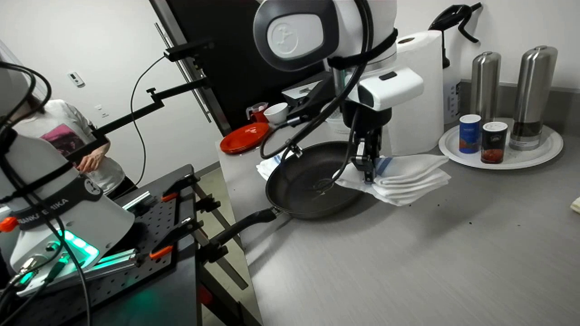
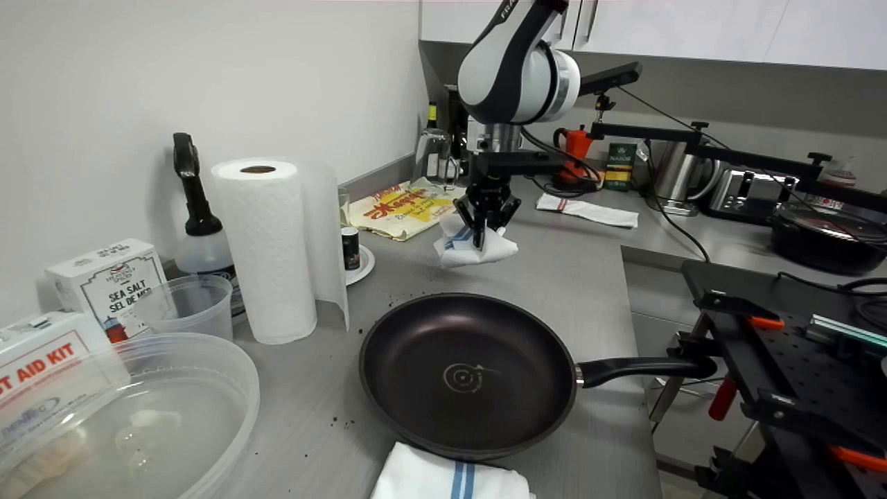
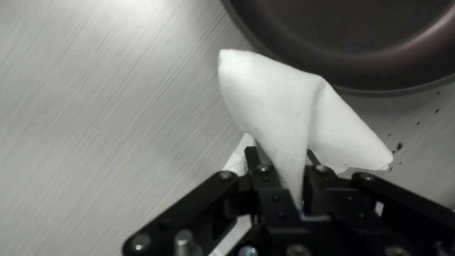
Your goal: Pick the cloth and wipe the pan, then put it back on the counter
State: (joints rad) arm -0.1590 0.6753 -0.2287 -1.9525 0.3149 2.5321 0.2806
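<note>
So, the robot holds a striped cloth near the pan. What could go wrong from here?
The handle of the pan juts past the edge of the counter, so a bump there could swing the pan. The end effector grips the cloth with loose folds sticking out, which may bunch up during wiping. Dark specks lie on the counter near the pan, so the cloth could carry some into it.

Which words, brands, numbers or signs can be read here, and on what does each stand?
"SEA SALT": salt box
"SEL DE MER": same box
"ST AID KIT", cut off: first-aid box
"FRANKA EMIKA", partly covered: robot base
"FRA", cut off: robot arm
"NABOB", small: green packet
Too small or blurred: stamp in frying pan; script on yellow bag; labels on spray bottle, blue jar, black jar.
</note>
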